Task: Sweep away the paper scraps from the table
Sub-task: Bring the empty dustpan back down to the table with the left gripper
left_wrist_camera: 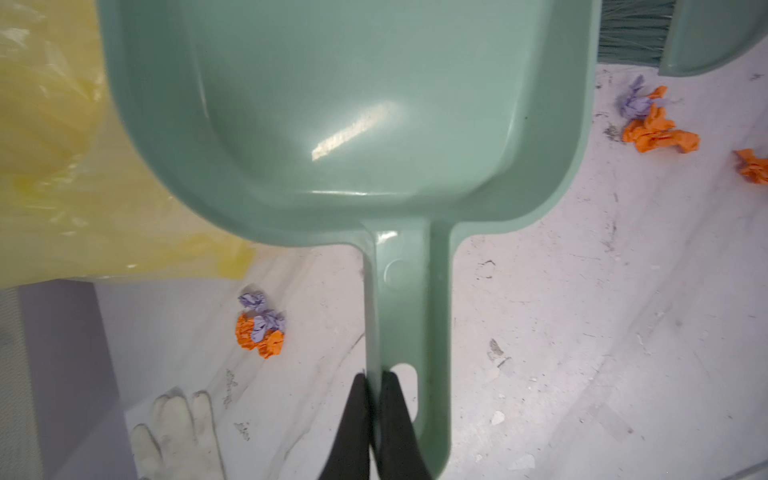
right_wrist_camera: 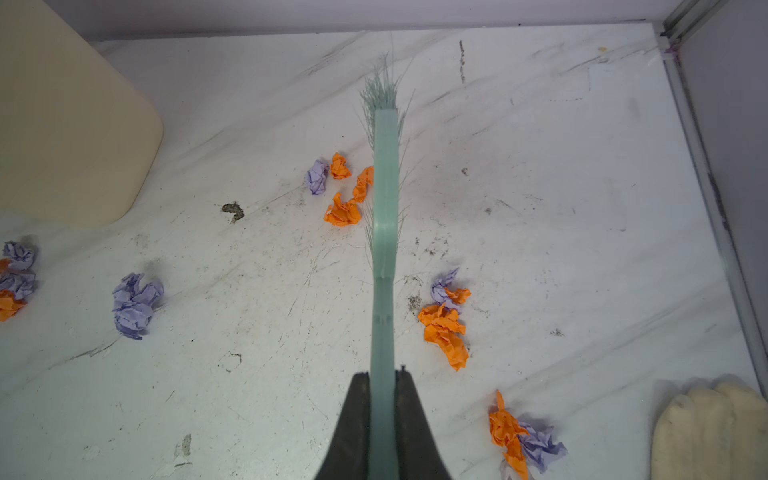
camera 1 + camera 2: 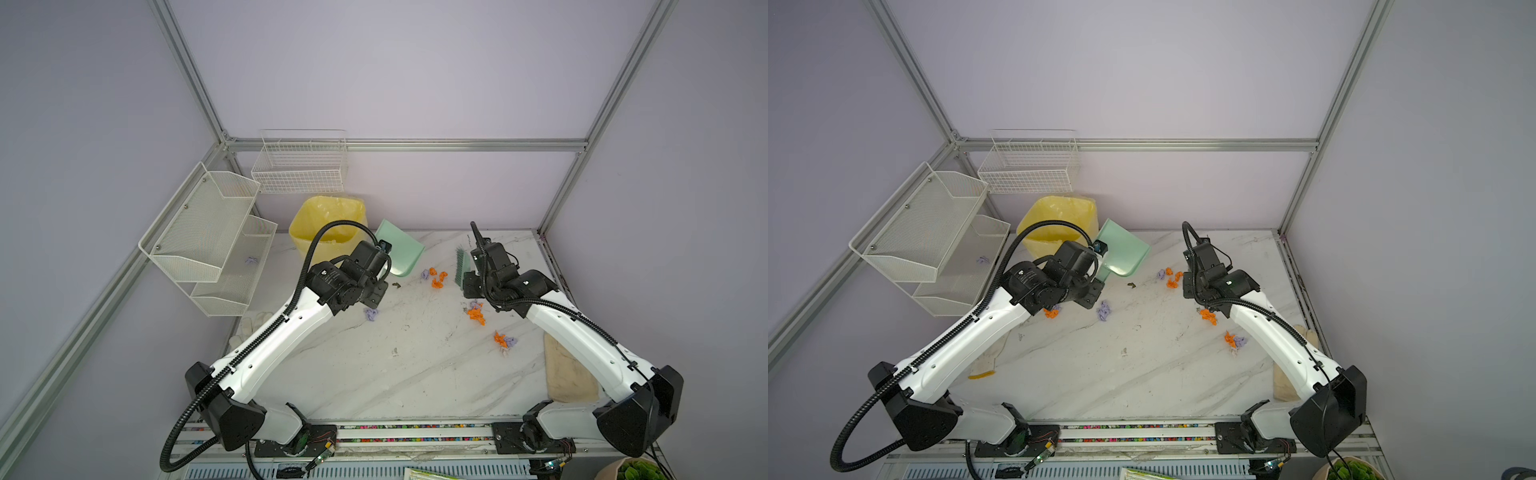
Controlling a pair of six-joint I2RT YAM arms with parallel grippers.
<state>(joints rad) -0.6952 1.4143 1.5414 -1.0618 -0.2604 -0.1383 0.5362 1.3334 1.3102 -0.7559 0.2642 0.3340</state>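
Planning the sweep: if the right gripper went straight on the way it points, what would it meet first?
The right gripper holds the brush, which leads; ahead lies only bare table, then probably the back wall. Depth unclear.

Light in both top views was bright, even and diffuse, coming from above, so the arms point(image 3: 282, 332) cast only faint, soft-edged shadows on the desk point(image 3: 374, 374). Wide-angle distortion splayed the aluminium frame posts point(image 3: 189, 70) outward toward the picture edges. In the left wrist view a white streak of glare lay across the dustpan point(image 1: 353, 131), and the yellow bag point(image 1: 50, 145) was washed out and soft. In the right wrist view the handle of the brush point(image 2: 384, 187) and the right tool point(image 2: 382, 374) were blurred near the lens, while the paper scraps point(image 2: 442, 328) were sharp, with small grey shadows beside them.
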